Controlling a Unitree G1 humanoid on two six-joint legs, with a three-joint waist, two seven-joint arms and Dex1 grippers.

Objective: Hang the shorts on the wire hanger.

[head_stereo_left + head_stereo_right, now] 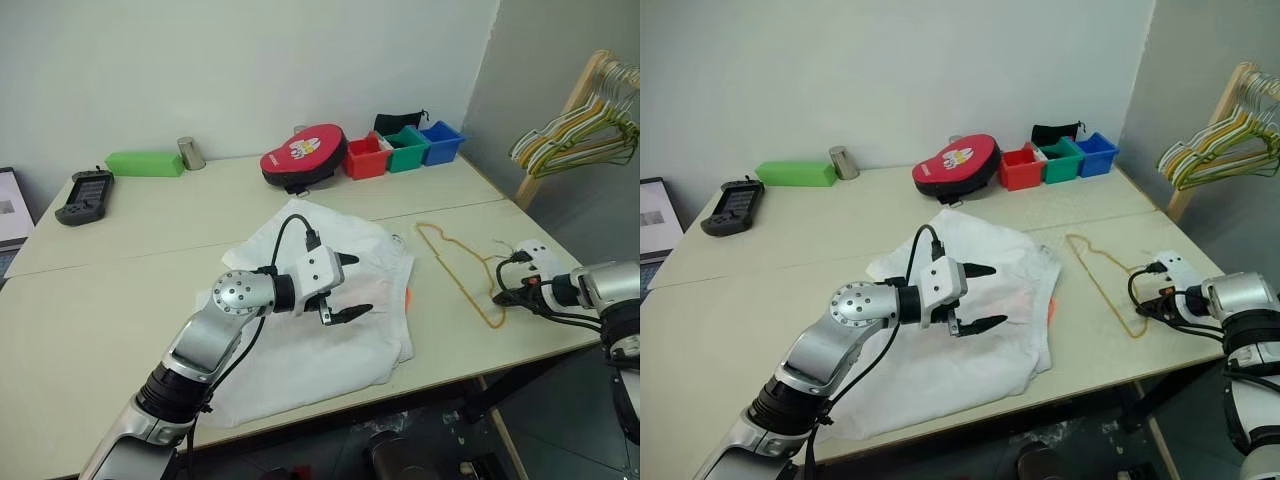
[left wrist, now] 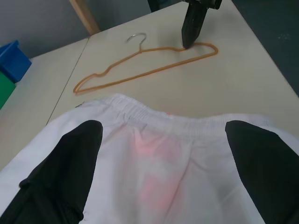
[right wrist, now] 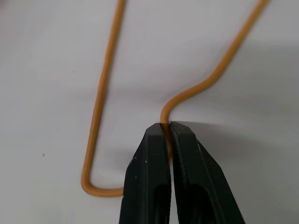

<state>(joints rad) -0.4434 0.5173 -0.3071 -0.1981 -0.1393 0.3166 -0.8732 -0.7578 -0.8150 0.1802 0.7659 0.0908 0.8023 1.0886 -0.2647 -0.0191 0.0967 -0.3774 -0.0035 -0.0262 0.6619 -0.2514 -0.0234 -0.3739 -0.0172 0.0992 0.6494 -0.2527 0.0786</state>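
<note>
- right gripper (image 3: 166, 128) is pinched tight on the wire hanger (image 1: 458, 268), flat on the table right of the shorts (image 1: 330, 330)
- left gripper (image 1: 354, 286) hovers wide open over the shorts
- red (image 1: 365, 158), green (image 1: 405, 150) and blue (image 1: 441, 142) bins far back; can't tell what's inside

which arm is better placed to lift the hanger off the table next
Right. The right gripper is already shut on the wire hanger; the left gripper hangs open over the shorts.
</note>
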